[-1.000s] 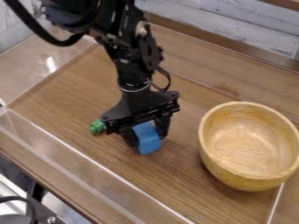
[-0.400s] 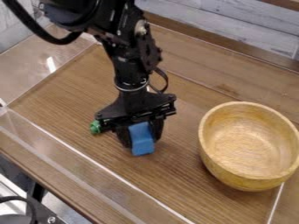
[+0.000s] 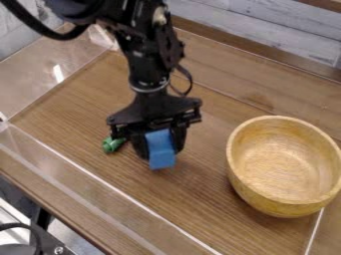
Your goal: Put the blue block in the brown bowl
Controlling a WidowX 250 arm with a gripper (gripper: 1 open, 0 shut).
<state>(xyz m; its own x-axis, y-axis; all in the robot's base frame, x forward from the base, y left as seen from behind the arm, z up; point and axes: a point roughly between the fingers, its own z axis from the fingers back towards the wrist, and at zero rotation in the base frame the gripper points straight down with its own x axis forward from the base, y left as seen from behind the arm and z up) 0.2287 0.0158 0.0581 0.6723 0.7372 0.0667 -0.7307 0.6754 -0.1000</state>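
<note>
My gripper (image 3: 160, 145) hangs from the black arm over the middle of the wooden table and is shut on the blue block (image 3: 162, 149). The block sits upright between the black fingers, its lower end just above the table top. The brown bowl (image 3: 282, 164), a wide light wooden bowl, stands to the right of the gripper with nothing visible inside it. A gap of bare table separates the block from the bowl's rim.
A green-capped marker (image 3: 114, 144) lies on the table just left of the gripper, mostly hidden behind it. A clear plastic wall (image 3: 80, 169) runs along the table's front and left edges.
The gripper has risen slightly with the blue block held in it and shifted a little left. The bowl and marker have stayed put.
</note>
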